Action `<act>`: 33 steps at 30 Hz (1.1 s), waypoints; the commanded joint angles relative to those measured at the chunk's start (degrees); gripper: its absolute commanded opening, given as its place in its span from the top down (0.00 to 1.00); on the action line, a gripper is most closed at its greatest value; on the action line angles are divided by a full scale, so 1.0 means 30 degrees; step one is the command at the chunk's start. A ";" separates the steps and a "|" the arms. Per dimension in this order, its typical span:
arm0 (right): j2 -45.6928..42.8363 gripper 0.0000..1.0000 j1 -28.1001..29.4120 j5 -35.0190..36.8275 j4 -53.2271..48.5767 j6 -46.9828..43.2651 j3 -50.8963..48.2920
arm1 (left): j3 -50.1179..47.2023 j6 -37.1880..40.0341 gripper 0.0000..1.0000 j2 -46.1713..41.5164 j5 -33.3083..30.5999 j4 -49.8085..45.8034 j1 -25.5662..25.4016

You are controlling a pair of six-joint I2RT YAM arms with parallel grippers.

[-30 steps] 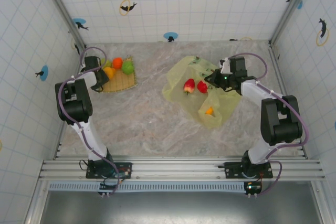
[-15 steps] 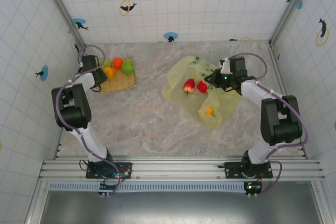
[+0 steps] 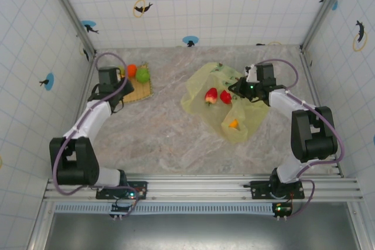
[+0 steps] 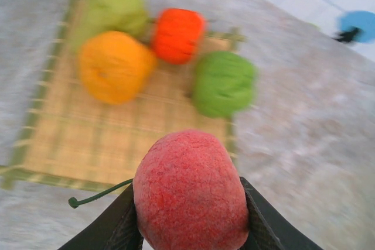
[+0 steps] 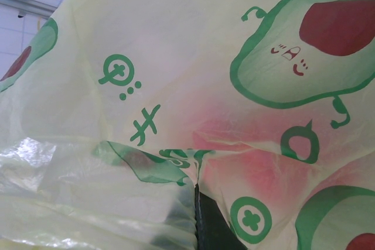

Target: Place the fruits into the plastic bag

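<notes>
In the top view, the plastic bag (image 3: 249, 115) lies on the right side of the table. A small orange fruit (image 3: 234, 124) seems to be inside its near part, and two red fruits (image 3: 211, 95) are a little further in. The right gripper (image 3: 238, 89) has its fingers closed on the bag film. The left gripper (image 4: 190, 226) clamps a fuzzy red fruit (image 4: 190, 191) above the woven mat (image 4: 117, 139). Beyond it, four other fruits (image 4: 224, 83) lie on the mat, so I judge the task nearly half done.

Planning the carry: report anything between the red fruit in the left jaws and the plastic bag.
Nothing tall. From the red fruit, the green fruit and red-orange fruit sit low on the mat that way; then only table before the plastic bag.
</notes>
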 commanded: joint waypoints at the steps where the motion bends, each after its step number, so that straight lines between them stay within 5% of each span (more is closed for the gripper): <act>1: -0.0495 1.00 -0.0065 -0.0157 0.0037 -0.0243 -0.0204 | -0.0441 -0.0806 0.61 -0.1570 0.0154 -0.0118 -0.2336; 11: -0.0435 1.00 -0.0051 -0.0098 -0.0346 -0.0389 -0.0043 | -0.0442 -0.1981 0.61 -0.1939 -0.0208 0.1623 -1.1452; 17: -0.0382 1.00 -0.0072 0.0029 -0.0574 -0.0419 0.0260 | 0.0509 -0.1218 0.62 0.0044 0.1025 0.3197 -1.4784; 23: -0.0553 1.00 -0.0058 -0.0010 -0.0933 -0.0473 0.0525 | 0.0481 -0.0521 0.62 0.1896 0.2973 0.4220 -1.5725; 33: -0.0964 1.00 -0.0090 -0.0971 -0.1274 -0.0340 0.1125 | 0.2295 0.0761 0.61 0.5886 0.3197 0.4755 -1.5787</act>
